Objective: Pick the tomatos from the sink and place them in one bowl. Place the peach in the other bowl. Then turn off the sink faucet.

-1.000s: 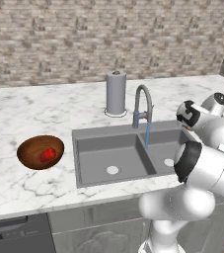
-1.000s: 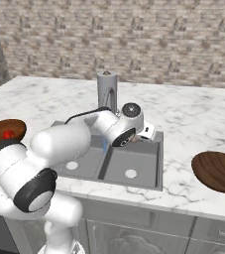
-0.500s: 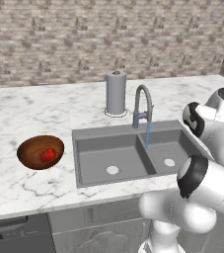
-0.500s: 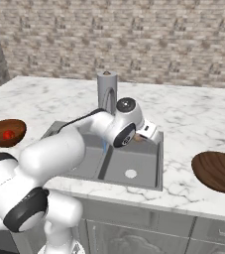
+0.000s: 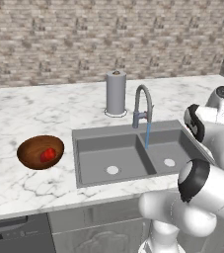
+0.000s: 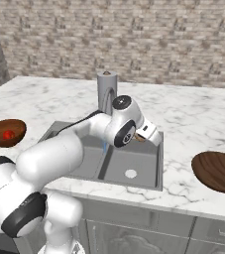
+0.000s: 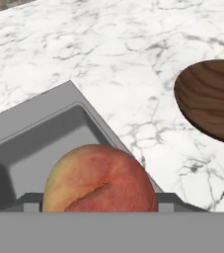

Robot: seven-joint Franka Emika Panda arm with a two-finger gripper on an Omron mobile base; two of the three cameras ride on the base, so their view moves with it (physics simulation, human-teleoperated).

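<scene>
Marble counter (image 5: 29, 111): tomato (image 5: 47, 154) in bowl (image 5: 30, 147); gripper (image 6: 142, 137) clamped on peach (image 7: 101, 179).

We see even, soft, bright lighting throughout, with no clear single source. Shadows are faint: gentle shading inside the sink (image 5: 108, 148) basins. The marble counter (image 6: 193, 114) shows no glare. The base views are sharp edge to edge; in the hand view the peach (image 7: 100, 181) and counter veins look slightly soft and pixelated.
</scene>
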